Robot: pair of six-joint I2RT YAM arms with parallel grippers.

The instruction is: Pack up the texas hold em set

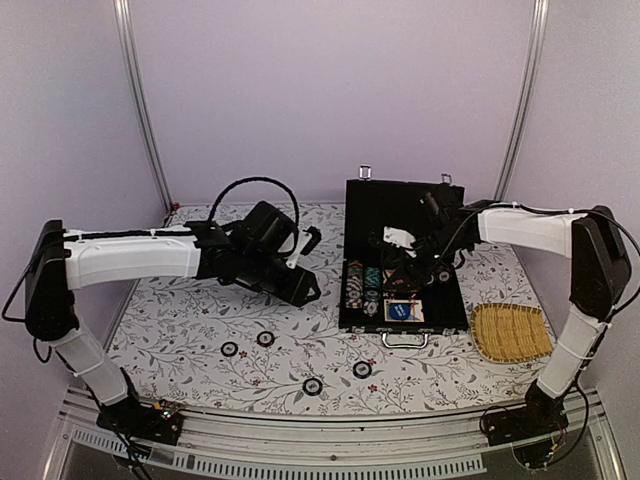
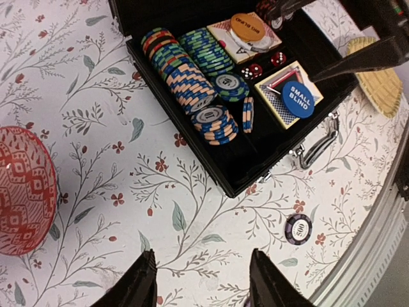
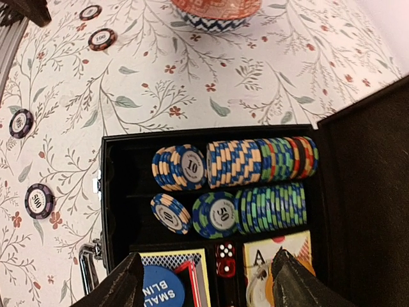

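Observation:
The black briefcase (image 1: 348, 300) lies open at mid-table with its lid up. Its tray holds rows of poker chips (image 3: 255, 163), red dice (image 3: 225, 259), a blue disc (image 2: 297, 99) on the red-edged card deck (image 2: 276, 82) and an orange disc (image 2: 248, 27) on an ace card box. My right gripper (image 3: 208, 284) hangs open over the card side of the case, with nothing between its fingers. My left gripper (image 2: 204, 281) is open above bare tablecloth left of the case. A loose chip marked 500 (image 2: 298, 228) lies nearby.
Several loose chips (image 1: 265, 338) lie on the floral cloth in front of the case. A pink patterned bowl (image 2: 22, 192) sits to the left under my left arm. A yellow woven tray (image 1: 510, 332) lies right of the case. The table's metal rail (image 1: 330, 440) runs along the near edge.

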